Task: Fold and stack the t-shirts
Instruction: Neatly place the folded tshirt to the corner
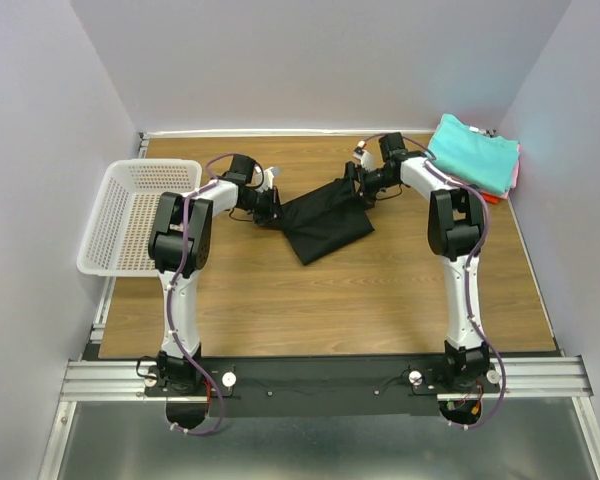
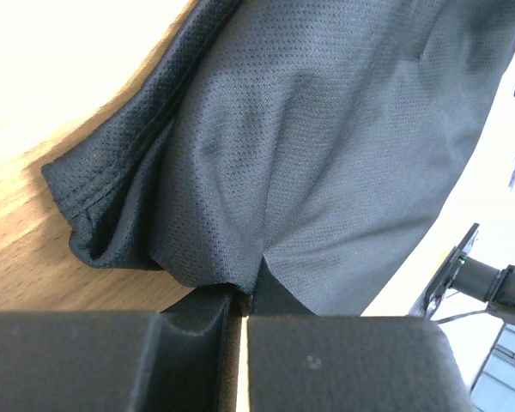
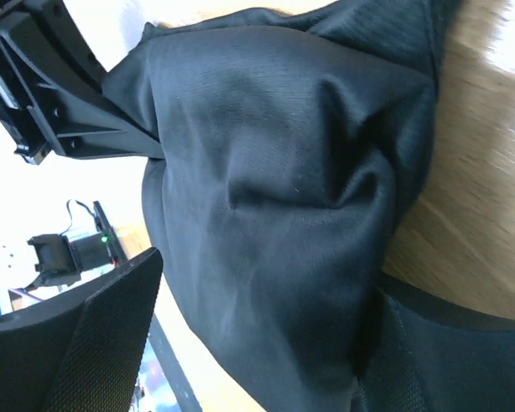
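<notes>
Left gripper (image 1: 273, 207) pinches one corner and right gripper (image 1: 357, 186), still open, closes on the opposite corner of the black t-shirt (image 1: 325, 224), folded mid-table. Wooden table (image 1: 280, 300) lies open nearward. White basket (image 1: 130, 215) overhangs the left edge. Teal t-shirt (image 1: 475, 153) tops the far-right stack.

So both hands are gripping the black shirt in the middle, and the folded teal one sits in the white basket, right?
Not quite. The top external view shows the folded teal shirt on the table's far right corner; the white basket is at the left. Only the left hand grips the black shirt.
</notes>
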`<move>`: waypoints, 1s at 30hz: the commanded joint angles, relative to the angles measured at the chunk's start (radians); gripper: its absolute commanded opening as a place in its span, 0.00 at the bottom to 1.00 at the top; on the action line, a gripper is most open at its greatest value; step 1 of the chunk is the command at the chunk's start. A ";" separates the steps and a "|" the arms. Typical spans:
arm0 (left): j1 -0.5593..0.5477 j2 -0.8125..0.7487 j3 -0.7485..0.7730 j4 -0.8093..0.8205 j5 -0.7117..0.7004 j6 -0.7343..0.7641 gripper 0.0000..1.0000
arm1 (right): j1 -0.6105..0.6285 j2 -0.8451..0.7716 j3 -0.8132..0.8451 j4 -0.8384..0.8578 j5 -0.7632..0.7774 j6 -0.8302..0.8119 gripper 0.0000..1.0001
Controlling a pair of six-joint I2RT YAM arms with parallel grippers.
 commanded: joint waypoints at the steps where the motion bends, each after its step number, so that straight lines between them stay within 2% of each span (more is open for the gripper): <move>1: -0.011 0.082 -0.003 -0.057 -0.080 0.052 0.09 | 0.025 0.103 -0.045 -0.026 0.108 -0.033 0.80; 2: -0.011 0.084 -0.002 -0.057 -0.080 0.052 0.09 | 0.027 0.103 -0.047 -0.023 0.106 -0.033 0.72; 5: -0.012 0.093 0.014 -0.057 -0.077 0.048 0.09 | 0.033 0.096 -0.050 -0.023 0.109 -0.036 0.60; 6: -0.012 0.098 0.023 -0.057 -0.077 0.047 0.09 | 0.036 0.094 -0.053 -0.023 0.112 -0.036 0.53; 9: -0.012 0.098 0.044 -0.055 -0.074 0.040 0.15 | 0.037 0.073 -0.051 -0.026 0.118 -0.038 0.37; 10: -0.012 0.098 0.049 -0.054 -0.074 0.038 0.25 | 0.037 0.065 -0.053 -0.026 0.129 -0.039 0.32; 11: -0.012 0.095 0.055 -0.054 -0.078 0.037 0.31 | 0.037 0.045 -0.053 -0.028 0.137 -0.039 0.19; 13: -0.012 0.093 0.072 -0.055 -0.089 0.032 0.41 | 0.036 0.021 -0.054 -0.028 0.169 -0.044 0.10; 14: -0.012 0.090 0.078 -0.057 -0.091 0.032 0.48 | 0.036 -0.007 -0.056 -0.028 0.183 -0.044 0.01; 17: -0.009 0.085 0.100 -0.058 -0.097 0.031 0.55 | 0.036 -0.050 -0.056 -0.029 0.253 -0.045 0.00; 22: 0.005 0.072 0.112 -0.060 -0.101 0.024 0.58 | 0.008 -0.124 -0.059 -0.049 0.355 -0.042 0.00; 23: 0.005 0.069 0.112 -0.058 -0.100 0.024 0.61 | 0.002 -0.133 -0.057 -0.055 0.367 -0.042 0.01; 30: 0.025 0.046 0.117 -0.061 -0.107 0.038 0.64 | -0.076 -0.171 0.024 -0.146 0.513 -0.079 0.00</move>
